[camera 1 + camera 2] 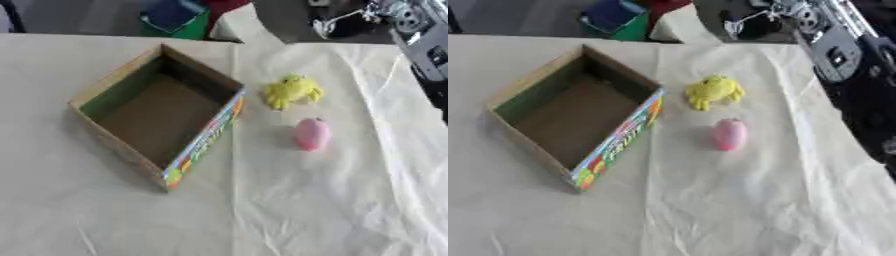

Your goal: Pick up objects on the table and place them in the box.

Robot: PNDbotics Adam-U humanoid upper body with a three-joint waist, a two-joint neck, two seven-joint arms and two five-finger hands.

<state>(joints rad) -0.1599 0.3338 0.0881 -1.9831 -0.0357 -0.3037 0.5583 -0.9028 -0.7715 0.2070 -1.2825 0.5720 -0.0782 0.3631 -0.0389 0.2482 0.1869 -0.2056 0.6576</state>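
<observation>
An open cardboard box with a colourful printed side stands empty at centre left on the table. To its right lies a yellow toy that looks like a frog, close to the box's right corner. Below it, a pink oval object rests on the cloth. My right arm comes in along the upper right edge, black with silver joints. Its dark right hand hangs beyond both objects and well apart from them. My left hand shows in neither view.
A wrinkled white cloth covers the table's right half, and the left half is plain beige. Beyond the far edge are a blue and green object and a dark floor. Cables hang at the upper right.
</observation>
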